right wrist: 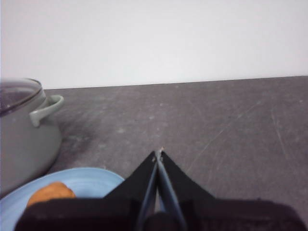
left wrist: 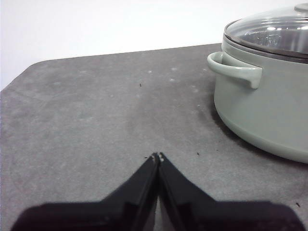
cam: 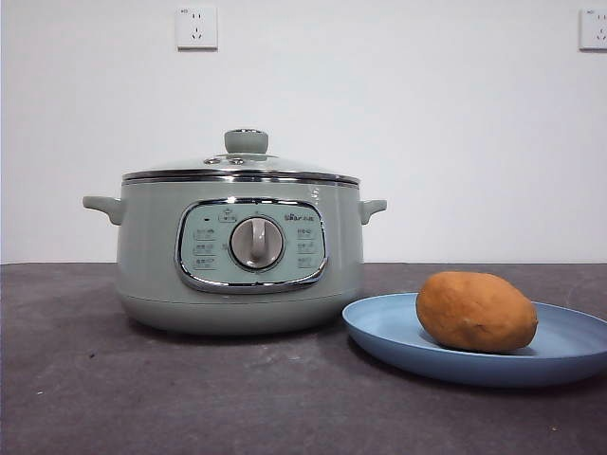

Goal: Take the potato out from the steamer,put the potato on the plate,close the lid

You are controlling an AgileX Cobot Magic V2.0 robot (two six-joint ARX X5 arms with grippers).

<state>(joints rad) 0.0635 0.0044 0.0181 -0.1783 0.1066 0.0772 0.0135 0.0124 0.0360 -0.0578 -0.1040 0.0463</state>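
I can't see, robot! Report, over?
Left gripper and right gripper shut, empty. Potato on blue plate. Lid on steamer. Nothing blocking.

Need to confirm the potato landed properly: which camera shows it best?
The front view: the potato lies whole and unobstructed on the blue plate. The right wrist view shows only its top, behind that arm's claw. The left wrist view does not show it.

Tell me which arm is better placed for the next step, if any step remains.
Neither arm is needed: the potato lies on the plate and the lid sits on the steamer. The left gripper and right gripper are empty, jaws shut.
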